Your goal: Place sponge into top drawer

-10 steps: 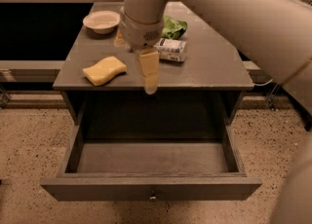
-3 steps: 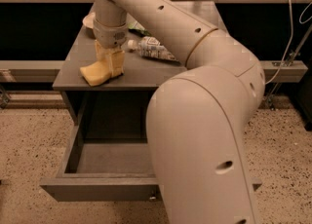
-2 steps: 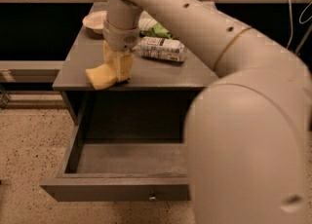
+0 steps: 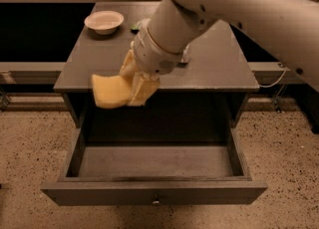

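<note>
The pale yellow sponge [image 4: 109, 91] hangs in the air in front of the table's front edge, above the back left part of the open top drawer [image 4: 154, 162]. My gripper [image 4: 134, 87] is shut on the sponge's right end, its yellowish fingers [image 4: 142, 89] pointing down. The drawer is pulled fully out, and its inside shows nothing in it. Its flat front panel has a small round knob [image 4: 156, 202] at the centre.
A white bowl [image 4: 104, 22] stands at the back left of the grey table top [image 4: 219, 66]. A bottle and a green packet lie mostly hidden behind my arm [image 4: 209, 9] at mid-table. Speckled floor lies on both sides of the drawer.
The sponge was lying on the table's left front with my gripper on it. It has been lifted off the table and carried forward over the open drawer.
</note>
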{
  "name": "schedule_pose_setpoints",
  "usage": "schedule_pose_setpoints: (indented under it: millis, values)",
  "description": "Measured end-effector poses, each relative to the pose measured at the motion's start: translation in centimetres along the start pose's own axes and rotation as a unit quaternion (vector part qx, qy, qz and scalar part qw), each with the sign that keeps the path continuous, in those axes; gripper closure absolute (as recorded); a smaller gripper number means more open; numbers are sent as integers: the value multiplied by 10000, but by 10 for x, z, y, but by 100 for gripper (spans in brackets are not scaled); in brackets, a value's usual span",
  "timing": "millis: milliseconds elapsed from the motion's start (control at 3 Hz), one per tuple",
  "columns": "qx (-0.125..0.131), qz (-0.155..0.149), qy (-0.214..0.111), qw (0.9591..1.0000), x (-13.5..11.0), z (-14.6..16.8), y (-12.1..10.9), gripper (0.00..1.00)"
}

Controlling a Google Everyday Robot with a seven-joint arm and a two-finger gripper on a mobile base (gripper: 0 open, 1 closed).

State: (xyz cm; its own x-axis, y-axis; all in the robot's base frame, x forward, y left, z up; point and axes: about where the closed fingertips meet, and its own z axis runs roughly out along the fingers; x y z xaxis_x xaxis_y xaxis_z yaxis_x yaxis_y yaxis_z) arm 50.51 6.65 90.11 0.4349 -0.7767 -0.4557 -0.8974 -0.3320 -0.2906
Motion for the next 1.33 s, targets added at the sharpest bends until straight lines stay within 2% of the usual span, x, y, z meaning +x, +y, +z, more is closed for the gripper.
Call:
schedule_pose_setpoints:
  millis: [333, 667, 1000, 1333]
  values:
    - [216, 747, 41, 9970, 50, 18, 52, 100]
    - [-69, 1701, 599, 9836, 147, 95, 120, 96]
    - [-305, 2175, 1061, 9698, 202, 140, 144, 75]
    - [-229, 2405, 1423, 9599, 233, 162, 133, 51]
